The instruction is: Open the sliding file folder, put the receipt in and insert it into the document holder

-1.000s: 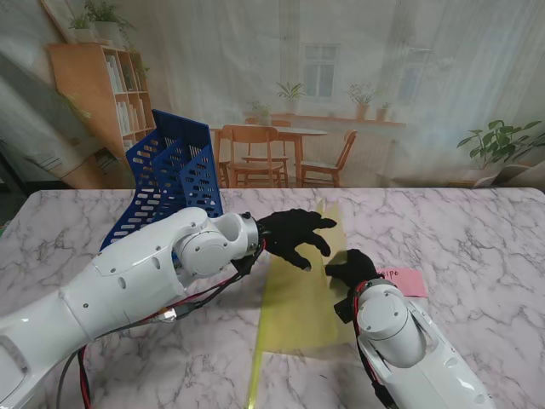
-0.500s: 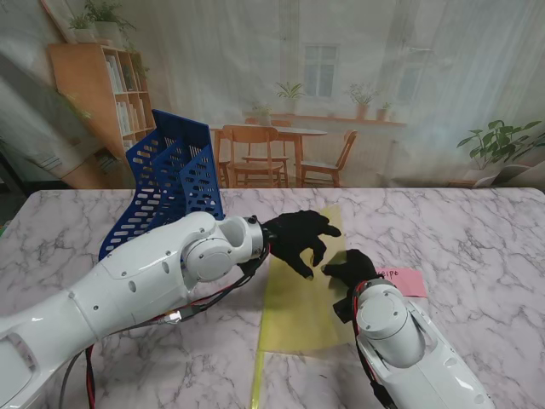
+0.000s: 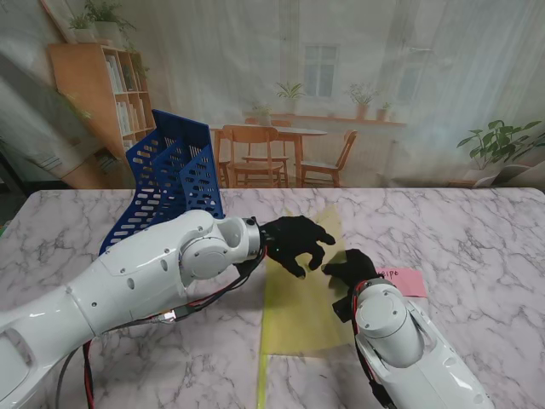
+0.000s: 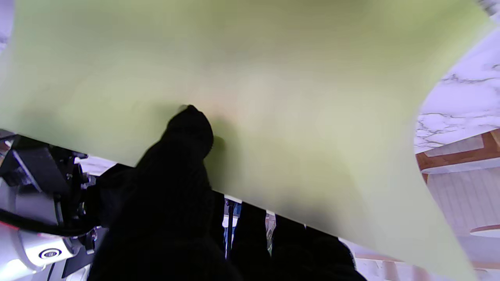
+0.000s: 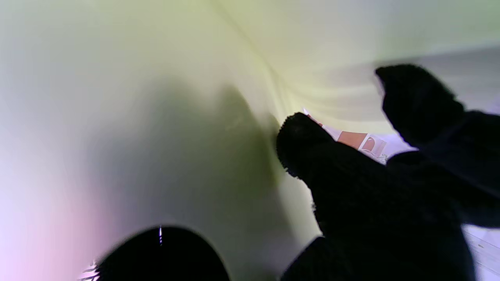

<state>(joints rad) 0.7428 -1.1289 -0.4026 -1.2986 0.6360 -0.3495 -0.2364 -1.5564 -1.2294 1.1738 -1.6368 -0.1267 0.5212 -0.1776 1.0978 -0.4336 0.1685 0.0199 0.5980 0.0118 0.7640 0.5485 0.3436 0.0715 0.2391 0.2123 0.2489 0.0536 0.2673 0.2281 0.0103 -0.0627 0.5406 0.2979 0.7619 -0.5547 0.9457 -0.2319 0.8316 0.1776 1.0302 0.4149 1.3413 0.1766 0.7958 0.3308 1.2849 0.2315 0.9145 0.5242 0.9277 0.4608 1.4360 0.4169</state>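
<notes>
On the white marble-patterned table top (image 3: pixel 477 239), near its middle, lies the translucent yellow-green plastic sliding file folder (image 3: pixel 298 315), its long axis running from the near edge away from the robot. The black-gloved left hand (image 3: pixel 294 241) reaches in from the left over the folder's far half, its fingers spread and curled downward. In the left wrist view one fingertip (image 4: pixel 191 125) presses against a yellow-green sheet while the other fingers lie behind that sheet's edge, so the hand is closing around a leaf of the folder but does not yet pinch it; the fingers are partly hidden. The black-gloved right hand (image 3: pixel 351 266) rests at the folder's right edge, fingers bent; in the right wrist view a finger (image 5: pixel 300 144) touches the creased folder surface with another finger held apart from it, and whether this hand clamps anything cannot be told. Just right of the right hand lies the small pink paper receipt (image 3: pixel 407 280), flat on the table, outside the folder. The blue perforated plastic document holder (image 3: pixel 174 179) stands at the far left, well apart from the folder.
</notes>
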